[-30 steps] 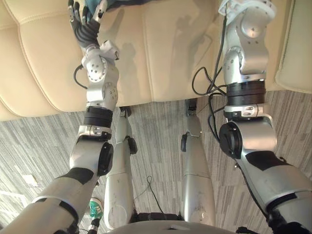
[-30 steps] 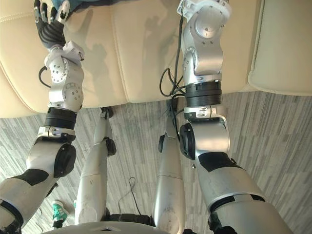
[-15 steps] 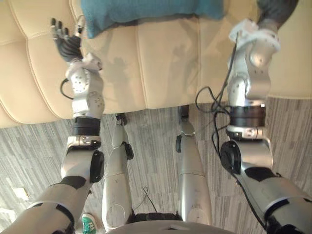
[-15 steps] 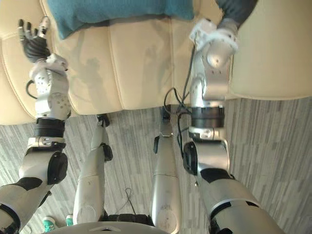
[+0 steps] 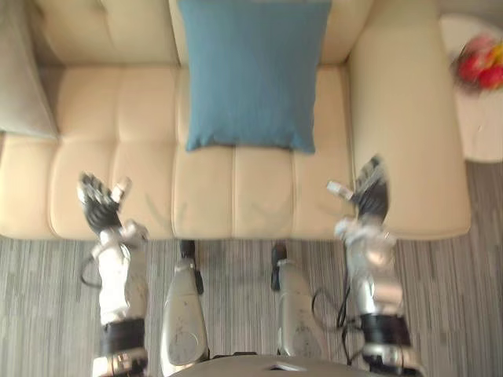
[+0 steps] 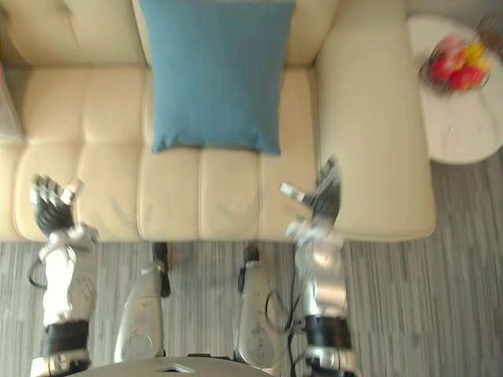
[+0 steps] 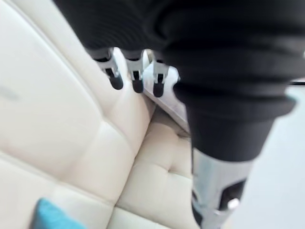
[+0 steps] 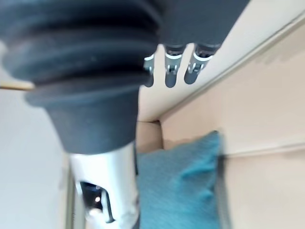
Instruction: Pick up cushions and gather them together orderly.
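Blue square cushion [image 5: 253,75], smooth, on cream sofa [image 5: 402,118]

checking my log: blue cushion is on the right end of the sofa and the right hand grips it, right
No: the blue cushion is on the right end of the sofa, but the right hand is open, apart from it, by the seat front; the left eye view shows this.
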